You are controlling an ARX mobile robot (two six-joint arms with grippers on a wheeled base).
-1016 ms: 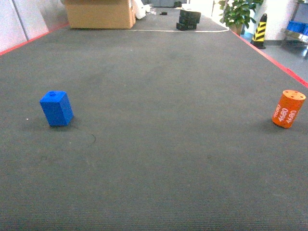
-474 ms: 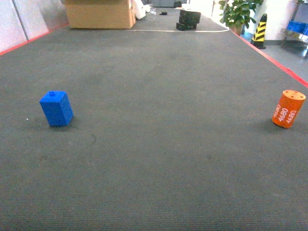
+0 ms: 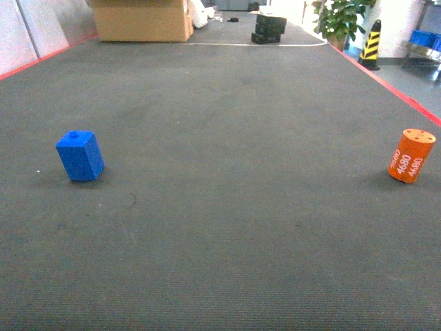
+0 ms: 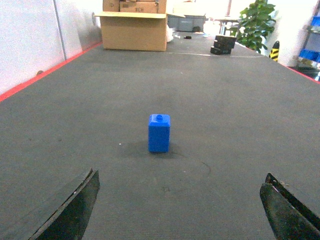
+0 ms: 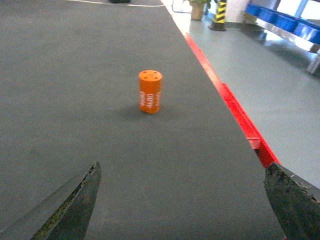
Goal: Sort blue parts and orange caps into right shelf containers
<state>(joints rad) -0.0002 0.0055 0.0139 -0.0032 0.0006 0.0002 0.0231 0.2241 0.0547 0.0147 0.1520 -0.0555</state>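
The blue part (image 4: 159, 133) stands upright on the dark mat, ahead of the wide-open, empty left claw (image 4: 180, 210). The orange cap (image 5: 150, 91) stands ahead of the equally open, empty right claw (image 5: 185, 205), near the mat's red edge (image 5: 235, 107). Best to drive each claw straight in, centred, and close low.

Head camera looks forward and down over the dark mat (image 3: 227, 207); the left wrist view faces the blue part (image 4: 159, 133) at 12 o'clock, nearer; the right wrist view likewise faces the orange cap (image 5: 149, 91); both appear in the head view.

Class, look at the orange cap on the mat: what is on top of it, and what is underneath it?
The orange cap has small dark holes in its flat top, nothing resting there. It stands on the dark mat; its underside is hidden.
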